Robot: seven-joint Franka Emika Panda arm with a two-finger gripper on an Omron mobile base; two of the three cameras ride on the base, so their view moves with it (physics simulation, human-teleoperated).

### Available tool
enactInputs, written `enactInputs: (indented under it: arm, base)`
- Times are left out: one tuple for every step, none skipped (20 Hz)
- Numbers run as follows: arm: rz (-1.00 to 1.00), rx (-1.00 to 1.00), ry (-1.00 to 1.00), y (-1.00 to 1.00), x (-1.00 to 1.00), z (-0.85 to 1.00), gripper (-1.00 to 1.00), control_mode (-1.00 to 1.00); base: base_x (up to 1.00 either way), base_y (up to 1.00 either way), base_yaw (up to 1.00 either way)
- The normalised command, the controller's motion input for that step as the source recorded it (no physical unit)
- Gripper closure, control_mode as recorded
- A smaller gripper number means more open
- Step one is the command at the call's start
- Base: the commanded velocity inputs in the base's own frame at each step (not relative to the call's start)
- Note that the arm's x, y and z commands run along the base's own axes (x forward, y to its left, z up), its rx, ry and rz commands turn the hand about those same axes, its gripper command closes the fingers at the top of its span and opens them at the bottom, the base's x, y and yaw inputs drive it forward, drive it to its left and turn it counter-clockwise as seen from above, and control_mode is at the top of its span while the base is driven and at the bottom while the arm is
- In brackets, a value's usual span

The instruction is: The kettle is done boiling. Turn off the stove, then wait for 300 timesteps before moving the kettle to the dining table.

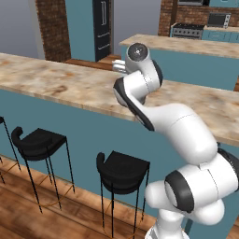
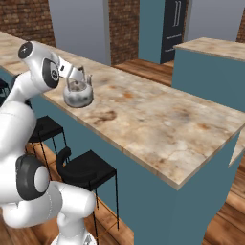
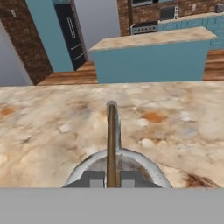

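The small silver kettle (image 2: 78, 95) sits low on the dining table (image 2: 153, 124), near its stool-side edge; I cannot tell whether it rests on the stone or hangs just above it. My gripper (image 2: 76, 76) is shut on the kettle's thin arched handle (image 3: 112, 135) from above. In the hand view the two fingertips (image 3: 94, 178) press on either side of the handle over the kettle's rounded body (image 3: 140, 164). In the left base view my own arm hides the kettle above the dining table (image 1: 56, 84). The stove (image 1: 187, 31) stands far back against the brick wall.
Black stools (image 1: 39, 142) (image 1: 123, 170) (image 2: 86, 170) stand along the near side of the table. A second teal island with a stone top (image 2: 210, 52) (image 3: 153, 41) lies beyond it. A tall black fridge (image 2: 173, 24) is by the back wall.
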Motion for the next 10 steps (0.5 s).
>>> enactInputs:
  arm:
    - [0.0, 0.0, 0.0, 0.0, 0.21, -0.01, 1.0, -1.0]
    - [0.0, 0.0, 0.0, 0.0, 0.2, 0.0, 1.0, -1.0]
    - [0.0, 0.0, 0.0, 0.0, 0.26, 0.0, 1.0, -1.0]
    - [0.0, 0.0, 0.0, 0.0, 0.27, -0.01, 1.0, -1.0]
    - [0.0, 0.0, 0.0, 0.0, 0.23, -0.03, 1.0, -1.0]
    - [0.0, 0.0, 0.0, 0.0, 0.21, -0.05, 1.0, -1.0]
    - [0.0, 0.0, 0.01, 0.0, 0.23, -0.08, 1.0, -1.0]
    - [0.0, 0.0, 0.0, 0.0, 0.23, -0.06, 1.0, -1.0]
    - [0.0, 0.0, 0.01, 0.0, 0.23, -0.09, 1.0, -1.0]
    - [0.0, 0.0, 0.01, 0.0, 0.22, -0.08, 1.0, -1.0]
  base:
    - [0.0, 0.0, 0.0]
    - [0.0, 0.0, 0.0]
    - [0.0, 0.0, 0.0]
    - [0.0, 0.0, 0.0]
    - [0.0, 0.0, 0.0]
    - [0.0, 0.0, 0.0]
    - [0.0, 0.0, 0.0]
    - [0.0, 0.0, 0.0]
    - [0.0, 0.0, 0.0]
    - [0.0, 0.0, 0.0]
